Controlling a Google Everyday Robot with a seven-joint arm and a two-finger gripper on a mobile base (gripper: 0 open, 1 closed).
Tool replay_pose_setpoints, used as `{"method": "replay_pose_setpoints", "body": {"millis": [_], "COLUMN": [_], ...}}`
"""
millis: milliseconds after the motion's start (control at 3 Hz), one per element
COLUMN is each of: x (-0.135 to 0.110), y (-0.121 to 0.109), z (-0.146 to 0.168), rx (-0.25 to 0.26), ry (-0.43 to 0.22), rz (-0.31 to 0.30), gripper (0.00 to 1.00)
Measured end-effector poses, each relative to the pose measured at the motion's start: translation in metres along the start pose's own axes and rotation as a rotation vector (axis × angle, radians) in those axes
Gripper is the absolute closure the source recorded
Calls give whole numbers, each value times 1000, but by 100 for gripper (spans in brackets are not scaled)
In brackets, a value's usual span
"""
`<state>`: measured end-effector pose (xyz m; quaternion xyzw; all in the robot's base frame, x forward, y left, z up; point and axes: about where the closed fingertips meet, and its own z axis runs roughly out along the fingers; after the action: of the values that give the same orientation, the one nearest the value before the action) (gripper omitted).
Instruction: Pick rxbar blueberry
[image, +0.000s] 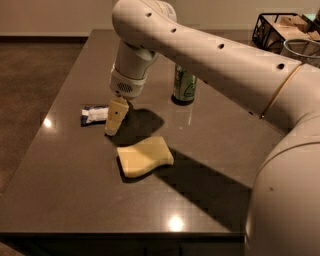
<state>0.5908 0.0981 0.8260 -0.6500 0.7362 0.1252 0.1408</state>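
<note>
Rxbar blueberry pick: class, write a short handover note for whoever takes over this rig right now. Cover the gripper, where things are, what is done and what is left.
The gripper hangs low over the table, at the right end of the rxbar blueberry; whether it touches the bar cannot be told.
The rxbar blueberry lies flat on the table's left part, not yet lifted.
The sponge lies nearer the camera, apart from the bar; the green can stands farther back.
Done: approach. Left: grasp the bar and lift it.

Our arm (215, 60) reaches in from the right edge of the table (65, 200); our wrist (131, 75) bends downward, and our claw (114, 120) hangs low near the left edge.
</note>
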Motion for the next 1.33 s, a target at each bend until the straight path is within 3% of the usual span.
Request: {"method": "replay_pose_setpoints", "body": {"millis": [667, 1000, 1333], "x": [-6, -6, -16], "y": [0, 0, 0], "z": [-13, -16, -50], "rx": [0, 0, 14], "ry": [0, 0, -8], "rz": [0, 0, -10], "gripper": [87, 100, 100]}}
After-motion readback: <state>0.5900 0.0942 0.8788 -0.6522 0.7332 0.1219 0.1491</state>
